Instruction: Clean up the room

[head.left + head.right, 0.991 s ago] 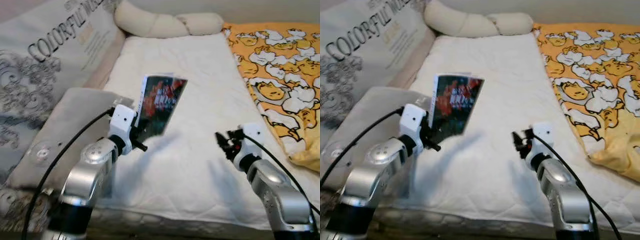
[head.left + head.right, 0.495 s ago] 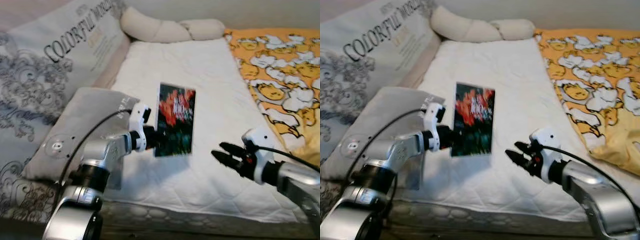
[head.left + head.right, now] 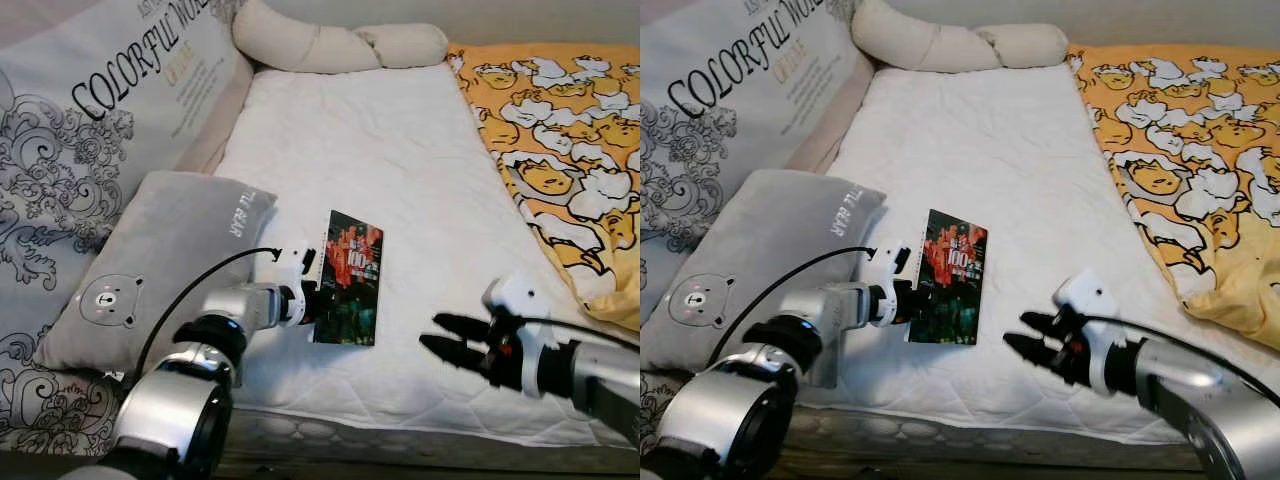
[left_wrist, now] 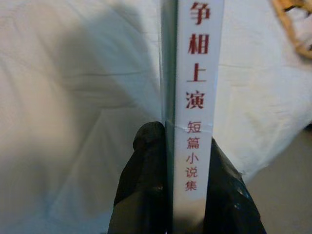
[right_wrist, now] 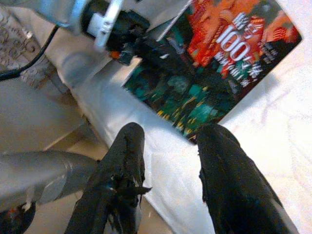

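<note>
While the left gripper (image 3: 312, 297) pinches the book (image 3: 349, 277) by its spine, tidying looks barely begun.

Its jaws clamp the book just above the white mattress (image 3: 400, 160) near the front edge, at about 7 o'clock of the bed — not yet put away. At 5 o'clock the right gripper (image 3: 448, 340) hovers, jaws spread and empty. Since a second ago the book has dropped from mid-air, tilted, to low over the sheet — the grey pillow (image 3: 150, 265) lies beside it.

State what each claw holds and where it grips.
The left claw holds the book, pinching its spine edge between the fingers. The right claw is open and holds nothing, hovering beside the book over the mattress.
</note>
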`<state>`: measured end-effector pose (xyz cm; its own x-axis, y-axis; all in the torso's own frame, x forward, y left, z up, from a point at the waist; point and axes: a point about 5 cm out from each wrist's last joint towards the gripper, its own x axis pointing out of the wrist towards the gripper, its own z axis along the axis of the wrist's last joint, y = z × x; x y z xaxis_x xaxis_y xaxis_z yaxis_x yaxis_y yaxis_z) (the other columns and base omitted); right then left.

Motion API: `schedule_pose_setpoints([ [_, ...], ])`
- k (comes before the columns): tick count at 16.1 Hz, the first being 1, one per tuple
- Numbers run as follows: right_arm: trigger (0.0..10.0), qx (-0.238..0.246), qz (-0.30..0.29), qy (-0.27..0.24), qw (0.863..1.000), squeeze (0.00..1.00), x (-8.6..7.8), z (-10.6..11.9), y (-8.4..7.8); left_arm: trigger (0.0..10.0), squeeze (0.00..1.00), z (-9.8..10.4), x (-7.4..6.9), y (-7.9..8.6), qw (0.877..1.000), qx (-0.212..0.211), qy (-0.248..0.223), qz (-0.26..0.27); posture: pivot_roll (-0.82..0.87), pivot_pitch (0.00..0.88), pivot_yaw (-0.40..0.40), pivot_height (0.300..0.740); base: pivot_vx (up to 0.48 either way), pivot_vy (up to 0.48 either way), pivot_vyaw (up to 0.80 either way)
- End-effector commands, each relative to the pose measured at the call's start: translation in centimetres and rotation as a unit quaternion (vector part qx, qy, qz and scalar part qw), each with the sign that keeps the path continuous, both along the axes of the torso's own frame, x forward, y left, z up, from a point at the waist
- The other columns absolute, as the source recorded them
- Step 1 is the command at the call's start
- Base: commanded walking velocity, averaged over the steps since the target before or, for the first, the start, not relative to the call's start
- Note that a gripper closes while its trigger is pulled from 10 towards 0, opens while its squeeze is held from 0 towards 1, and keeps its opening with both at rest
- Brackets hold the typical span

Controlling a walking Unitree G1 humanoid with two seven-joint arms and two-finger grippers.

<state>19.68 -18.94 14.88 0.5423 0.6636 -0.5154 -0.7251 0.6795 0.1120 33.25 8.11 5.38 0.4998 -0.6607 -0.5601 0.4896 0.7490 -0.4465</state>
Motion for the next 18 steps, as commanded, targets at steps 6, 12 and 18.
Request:
schedule_pose_setpoints([
  [6, 10.0, -0.016, -0.010, 0.000, 1.000, 0.00, -0.9, 0.7, -0.3, 10.0, 0.00, 0.6, 0.8, -0.3, 0.998, 0.036, -0.042, 0.000, -0.30, 0.000, 0.037, 0.740, 0.000, 0.000, 0.00],
  [12, 10.0, -0.043, -0.095, 0.003, 0.995, 0.00, -2.2, 0.3, 0.2, 10.0, 1.00, -0.6, 1.0, 2.1, 0.972, 0.209, -0.110, 0.006, -0.37, 0.024, 0.045, 0.740, 0.000, 0.000, 0.00],
  [18, 10.0, -0.053, -0.130, -0.021, 0.990, 0.00, -0.6, 0.5, -0.3, 10.0, 0.33, -1.6, 0.6, 4.5, 0.958, 0.270, -0.094, 0.027, -0.34, 0.000, 0.053, 0.740, 0.000, 0.000, 0.00],
])
